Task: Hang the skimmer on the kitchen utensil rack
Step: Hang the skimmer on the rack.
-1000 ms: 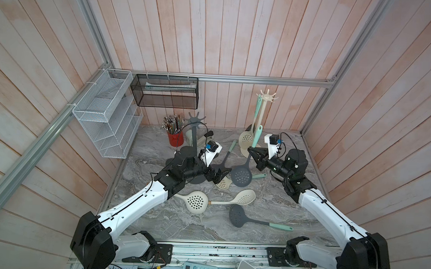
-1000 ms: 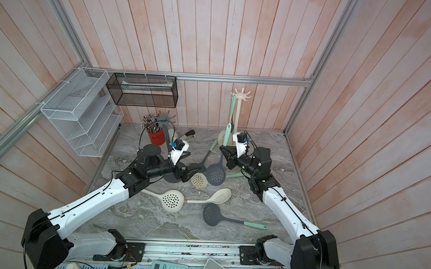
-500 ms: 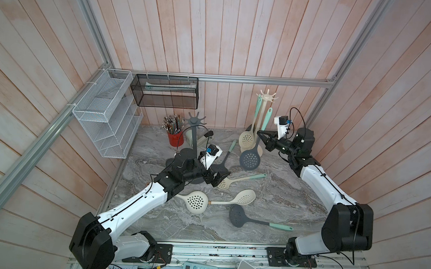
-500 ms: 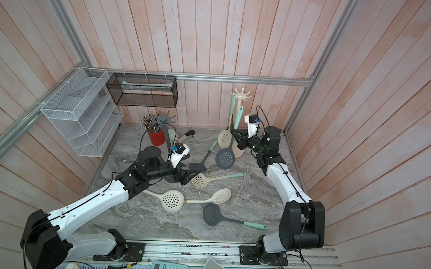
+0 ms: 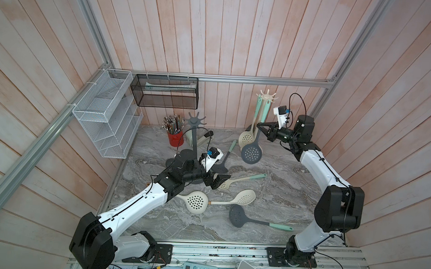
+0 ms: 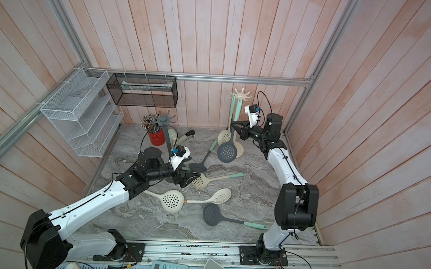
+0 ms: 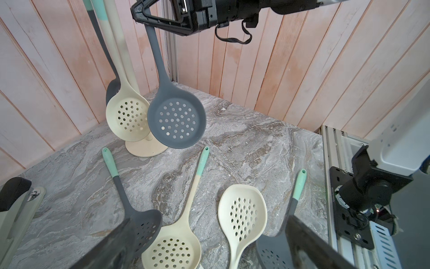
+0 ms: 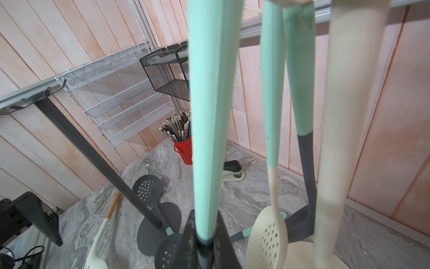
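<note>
**While the left arm sits low, right arm grips the skimmer**

Right one reaches up high, jaws clamped on the handle, grey head dangling below them, cream rack just beside. Left jaws gape wide over the table. Well apart from those jaws, the red cup holds pencils.

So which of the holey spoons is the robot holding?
The dark grey skimmer dangling bowl-down from the right claw, beside the cream rack. The rest lie on the table or hang from that rack.
</note>
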`<move>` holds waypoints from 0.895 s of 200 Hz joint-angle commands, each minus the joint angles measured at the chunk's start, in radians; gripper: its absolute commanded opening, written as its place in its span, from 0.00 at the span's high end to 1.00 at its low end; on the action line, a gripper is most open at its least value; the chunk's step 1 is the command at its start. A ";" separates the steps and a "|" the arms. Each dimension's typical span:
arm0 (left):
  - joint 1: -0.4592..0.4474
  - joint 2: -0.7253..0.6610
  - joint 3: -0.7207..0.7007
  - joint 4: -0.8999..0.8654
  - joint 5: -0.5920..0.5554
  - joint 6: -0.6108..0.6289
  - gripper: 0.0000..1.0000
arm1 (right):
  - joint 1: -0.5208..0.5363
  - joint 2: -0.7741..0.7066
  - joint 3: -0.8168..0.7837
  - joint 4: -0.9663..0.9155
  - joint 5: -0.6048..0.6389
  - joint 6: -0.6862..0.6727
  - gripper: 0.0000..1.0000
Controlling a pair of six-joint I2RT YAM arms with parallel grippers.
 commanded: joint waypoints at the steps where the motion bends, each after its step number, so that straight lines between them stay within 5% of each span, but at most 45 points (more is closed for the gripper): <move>1: 0.008 -0.013 -0.015 0.021 0.023 0.020 0.00 | -0.007 0.034 0.060 -0.045 -0.058 -0.014 0.98; 112: 0.015 -0.017 -0.018 0.021 0.023 0.020 0.00 | -0.032 0.112 0.084 0.027 -0.131 0.086 0.95; 179: 0.016 -0.024 -0.016 0.019 0.022 0.020 0.00 | -0.032 0.136 0.042 0.125 -0.145 0.183 0.83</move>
